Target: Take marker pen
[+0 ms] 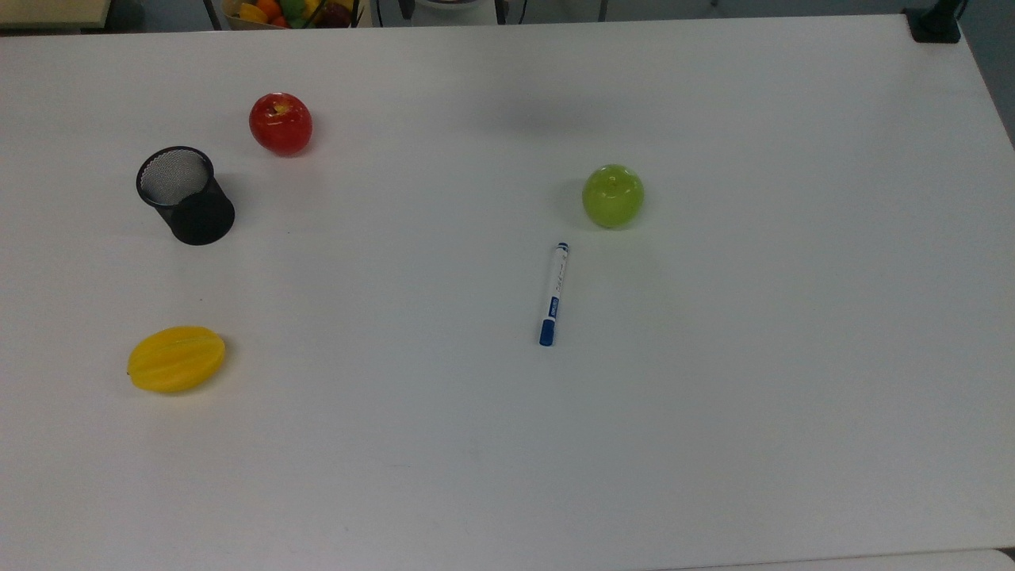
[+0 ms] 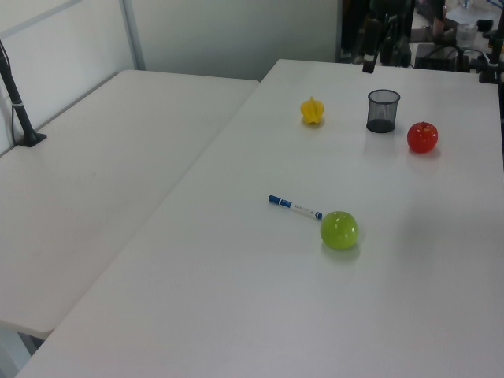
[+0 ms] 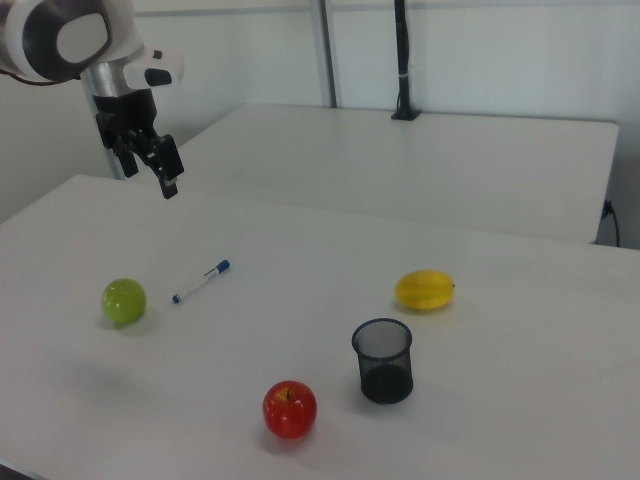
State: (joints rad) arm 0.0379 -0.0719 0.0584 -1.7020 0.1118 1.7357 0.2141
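Well below the raised claw (image 3: 165, 180), marker pen (image 3: 201, 282) flat on table (image 3: 500, 350)

Even, soft overhead light – faint shadows beside the fruit – bright white table (image 1: 714, 396), mild softness throughout

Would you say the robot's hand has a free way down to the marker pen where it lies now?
Probably yes. The marker pen lies flat on bare table with nothing over it. The green apple sits just beyond its uncapped end, apart from it. The hand hangs high, off to the right view's left.
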